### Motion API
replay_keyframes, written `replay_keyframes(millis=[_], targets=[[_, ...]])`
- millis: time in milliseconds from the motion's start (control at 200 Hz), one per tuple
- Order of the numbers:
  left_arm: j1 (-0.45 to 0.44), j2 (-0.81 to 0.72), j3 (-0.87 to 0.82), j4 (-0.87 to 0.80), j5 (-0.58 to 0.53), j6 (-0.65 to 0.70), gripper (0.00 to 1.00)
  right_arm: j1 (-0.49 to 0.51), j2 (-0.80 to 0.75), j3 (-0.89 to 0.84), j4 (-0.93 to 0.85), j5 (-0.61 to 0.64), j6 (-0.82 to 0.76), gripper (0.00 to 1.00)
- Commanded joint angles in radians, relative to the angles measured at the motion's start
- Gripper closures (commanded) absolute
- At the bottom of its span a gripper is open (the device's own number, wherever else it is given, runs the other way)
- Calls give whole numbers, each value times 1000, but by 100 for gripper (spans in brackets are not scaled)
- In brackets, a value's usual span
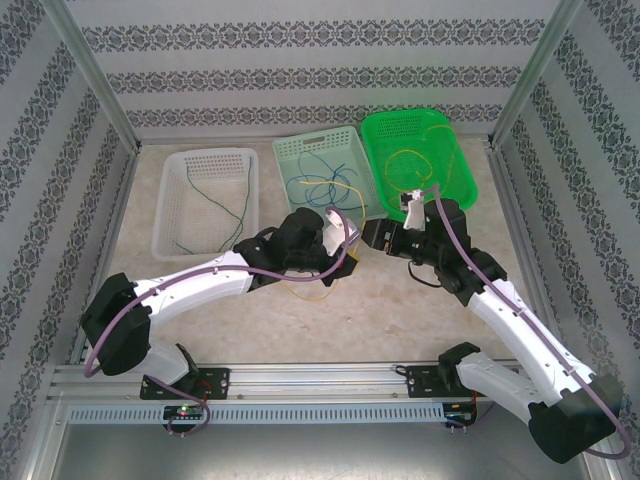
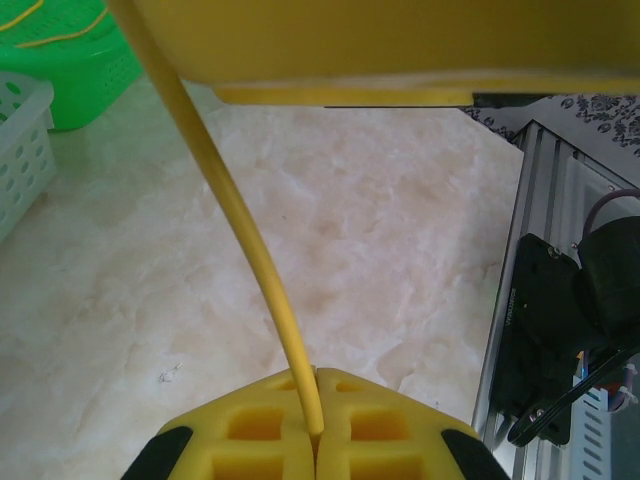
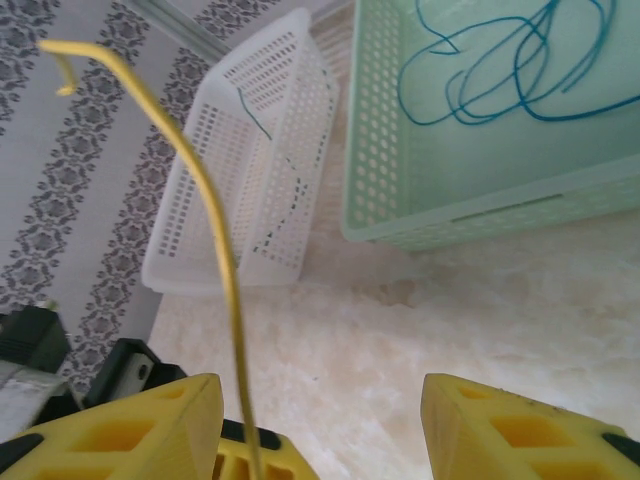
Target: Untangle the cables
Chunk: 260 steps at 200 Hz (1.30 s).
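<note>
Over the table (image 2: 400, 280) | left hand (image 2: 315, 438) clamped on yellow cable (image 2: 240, 230) | right hand (image 3: 320, 392) spread open

White basket (image 1: 172, 205), mint basket (image 1: 315, 141), green basket (image 1: 405, 125) on marbled table (image 1: 400, 312)

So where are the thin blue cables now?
The blue cables lie coiled in the pale mint plastic basket, top view centre, between the white plastic basket at left and the bright green basket at right.
</note>
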Motion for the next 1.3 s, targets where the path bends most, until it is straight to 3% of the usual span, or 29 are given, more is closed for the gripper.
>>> replay_keyframes(millis=[0, 85, 265, 450, 555, 719, 814, 829, 849, 859, 1074, 1294], targets=[[-11, 0, 33, 9, 6, -12, 100, 21, 5, -15, 70, -22, 24, 44], [-11, 0, 35, 18, 19, -16, 100, 31, 30, -15, 73, -15, 25, 46], [-11, -7, 39, 23, 9, -17, 100, 51, 99, -8, 105, -13, 35, 58], [-11, -25, 22, 38, -24, -31, 100, 52, 106, 4, 86, 29, 19, 84], [-12, -21, 20, 50, -30, -37, 93, 48, 97, 17, 66, 38, -3, 100], [-11, -21, 29, 31, -78, -30, 72, 9, 97, 55, 16, 36, -54, 100], [-11, -52, 19, 14, -140, -20, 33, -64, 104, 97, -34, 33, -120, 100], [-11, -58, 18, 10, -151, -16, 24, -81, 107, 108, -44, 29, -137, 100], [-10, -69, 14, 5, -169, -11, 4, -103, 114, 125, -61, 24, -160, 100], [-11, -75, 10, 4, -179, -9, 1, -116, 119, 134, -72, 23, -173, 100], [-9, -271, -133, 41, -486, 17, 0, -382, 320, 431, -221, -122, -391, 100], [10, -463, -260, 3, -622, 32, 0, -454, 598, 756, -321, -55, -571, 100]])
